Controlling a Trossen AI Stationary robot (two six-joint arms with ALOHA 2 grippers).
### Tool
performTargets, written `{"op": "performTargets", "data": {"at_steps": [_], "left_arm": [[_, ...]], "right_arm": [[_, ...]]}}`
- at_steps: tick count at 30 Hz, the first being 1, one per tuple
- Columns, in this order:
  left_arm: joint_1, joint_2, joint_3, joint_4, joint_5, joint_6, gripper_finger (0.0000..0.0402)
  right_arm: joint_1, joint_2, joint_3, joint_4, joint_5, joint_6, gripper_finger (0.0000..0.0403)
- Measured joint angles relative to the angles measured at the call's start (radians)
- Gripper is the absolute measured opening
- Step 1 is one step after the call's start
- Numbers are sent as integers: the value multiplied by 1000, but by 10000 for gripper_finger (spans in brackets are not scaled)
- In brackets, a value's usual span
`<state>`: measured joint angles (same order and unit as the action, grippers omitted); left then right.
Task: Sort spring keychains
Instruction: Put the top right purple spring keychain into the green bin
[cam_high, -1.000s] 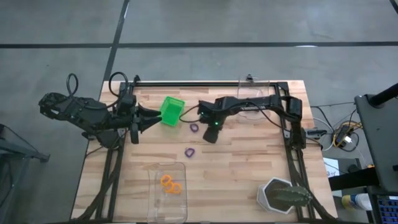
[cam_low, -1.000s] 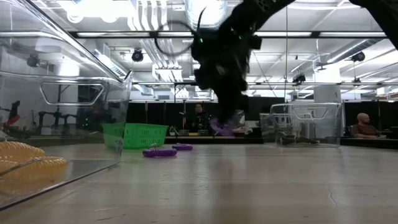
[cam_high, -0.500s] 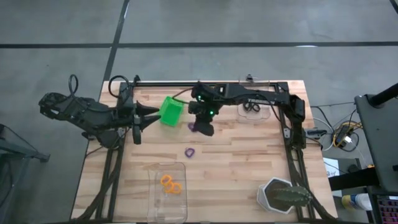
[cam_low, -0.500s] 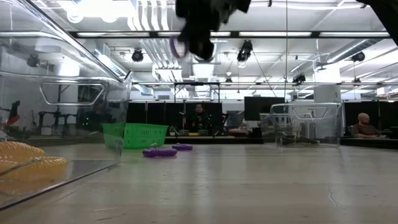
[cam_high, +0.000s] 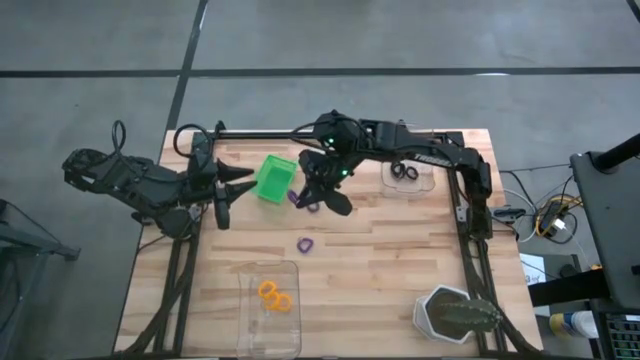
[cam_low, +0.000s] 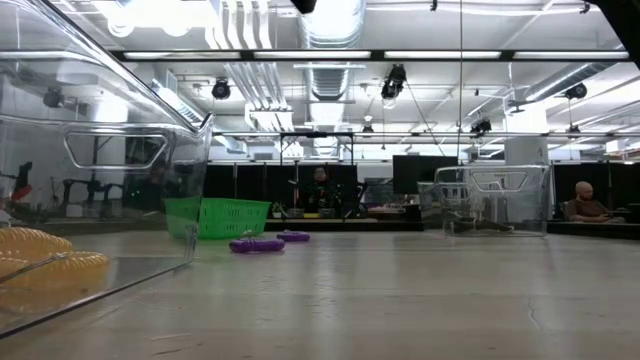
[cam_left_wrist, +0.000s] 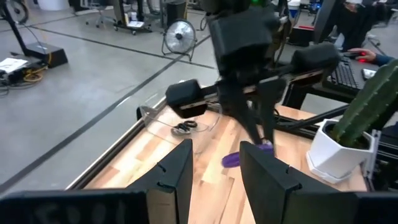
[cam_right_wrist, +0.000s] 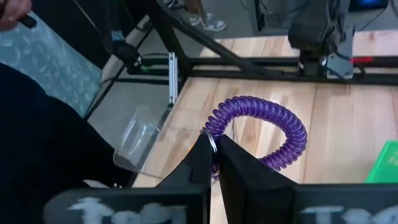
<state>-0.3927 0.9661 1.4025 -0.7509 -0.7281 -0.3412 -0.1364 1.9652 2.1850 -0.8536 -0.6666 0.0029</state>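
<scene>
Overhead, the right gripper (cam_high: 297, 197) hangs above the tabletop toward its far edge, just beside the green bin (cam_high: 275, 177). Its fingers (cam_right_wrist: 199, 163) are clenched on the metal ring of a purple spring keychain (cam_right_wrist: 264, 134), whose coil loops out freely above the wood; from above, this keychain shows as a small purple spot at the fingertips.

A second purple keychain (cam_high: 304, 244) lies on the bare wood near the middle of the tabletop. At table height, two purple coils appear side by side on the surface, the nearer one (cam_low: 257, 244) in front of the farther one (cam_low: 293, 237), both beside the green bin.

Three orange keychains (cam_high: 275, 296) rest in the clear tray (cam_high: 250, 322) at the near edge, left of centre. Black keychains (cam_high: 405, 172) sit in a second clear tray (cam_high: 425, 186) at the far edge, toward the right corner.

The left gripper (cam_high: 232, 186) waits near the far left corner, pointing at the green bin, its fingers (cam_left_wrist: 176, 175) parted and holding nothing. A potted cactus (cam_high: 456, 314) stands at the near right corner.
</scene>
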Motion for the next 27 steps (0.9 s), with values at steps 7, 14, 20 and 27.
{"op": "performTargets", "data": {"at_steps": [7, 14, 20, 27], "left_arm": [[0, 0, 0, 2, -17, 5, 124], [0, 0, 0, 2, -33, 6, 124], [0, 8, 0, 18, -33, 8, 124], [0, 10, 0, 32, -33, 9, 124]], "right_arm": [[3, 0, 71, 0, -16, 22, 8], [15, 1, 115, 29, -26, 34, 8], [16, 1, 130, 96, -58, 71, 8], [21, 1, 130, 199, -154, 130, 8]]}}
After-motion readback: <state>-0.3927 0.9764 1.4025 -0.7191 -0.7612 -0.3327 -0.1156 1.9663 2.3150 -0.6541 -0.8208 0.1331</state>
